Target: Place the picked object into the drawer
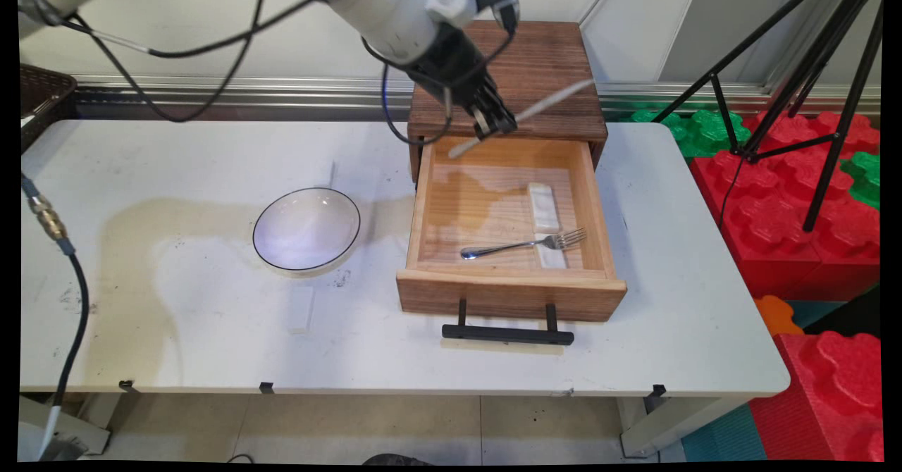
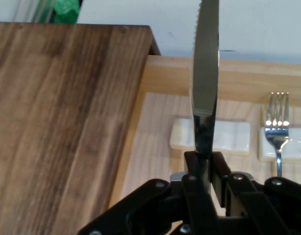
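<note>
Dark wicker basket (image 1: 42,95) at the tabletop (image 1: 211,345) far-left corner, only partly in view. Brownish stain patch across the left half of the tabletop.

Bowl (image 1: 306,229), white with a dark rim, sits left of centre, upright, nothing in it. Small white block (image 1: 301,308) lies just in front of the bowl toward the near edge, not touching it. Another small white piece (image 1: 328,173) just behind the bowl.

Wooden drawer box (image 1: 535,77) stands at the far edge, right of centre. Its drawer (image 1: 423,208) is pulled out toward the near edge, black handle (image 1: 507,332) facing front.

Inside the drawer, right half: two white rests in a line, front to back. Back rest (image 1: 542,206) carries nothing. Fork (image 1: 525,245) lies crosswise, tines on the front rest (image 1: 551,257), handle end pointing left on the drawer floor.

Gripper (image 1: 493,123) hangs over the back edge of the drawer, just in front of the box. Fingers (image 2: 193,164) pinch a table knife (image 1: 521,116) by its handle end. Main view: knife is tilted, one end out up-right over the box top, other end down-left over the drawer's back wall; knife is clear of the drawer floor. Hand view: serrated blade (image 2: 206,73) runs straight away from the gripper, lined up over the back rest, fork tines visible to the right of it.

Right of the tabletop, off it: black tripod legs (image 1: 810,70) and red and green foam blocks (image 1: 810,211) on the floor.
</note>
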Available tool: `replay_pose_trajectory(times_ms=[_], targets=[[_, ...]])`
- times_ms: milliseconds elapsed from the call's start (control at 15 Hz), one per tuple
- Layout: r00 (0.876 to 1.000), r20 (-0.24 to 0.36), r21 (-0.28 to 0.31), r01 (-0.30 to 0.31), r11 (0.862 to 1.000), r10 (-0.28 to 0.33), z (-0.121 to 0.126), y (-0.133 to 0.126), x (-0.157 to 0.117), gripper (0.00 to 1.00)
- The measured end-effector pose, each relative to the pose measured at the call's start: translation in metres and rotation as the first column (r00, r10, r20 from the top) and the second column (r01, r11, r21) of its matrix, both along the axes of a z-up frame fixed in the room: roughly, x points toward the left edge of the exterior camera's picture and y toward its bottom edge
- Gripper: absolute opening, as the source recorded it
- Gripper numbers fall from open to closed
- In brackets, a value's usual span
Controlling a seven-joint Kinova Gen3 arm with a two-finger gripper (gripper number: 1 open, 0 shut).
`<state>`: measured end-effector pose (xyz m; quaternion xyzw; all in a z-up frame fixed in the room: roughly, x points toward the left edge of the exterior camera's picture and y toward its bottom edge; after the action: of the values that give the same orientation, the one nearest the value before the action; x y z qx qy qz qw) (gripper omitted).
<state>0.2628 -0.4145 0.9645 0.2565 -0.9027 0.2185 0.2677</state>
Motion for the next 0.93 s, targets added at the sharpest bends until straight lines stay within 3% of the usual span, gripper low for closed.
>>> replay_pose_trajectory(times_ms=[933], targets=[[0.996,0.024,0.086,0.080,0.993,-0.082,-0.105,-0.038,-0.025,0.00]])
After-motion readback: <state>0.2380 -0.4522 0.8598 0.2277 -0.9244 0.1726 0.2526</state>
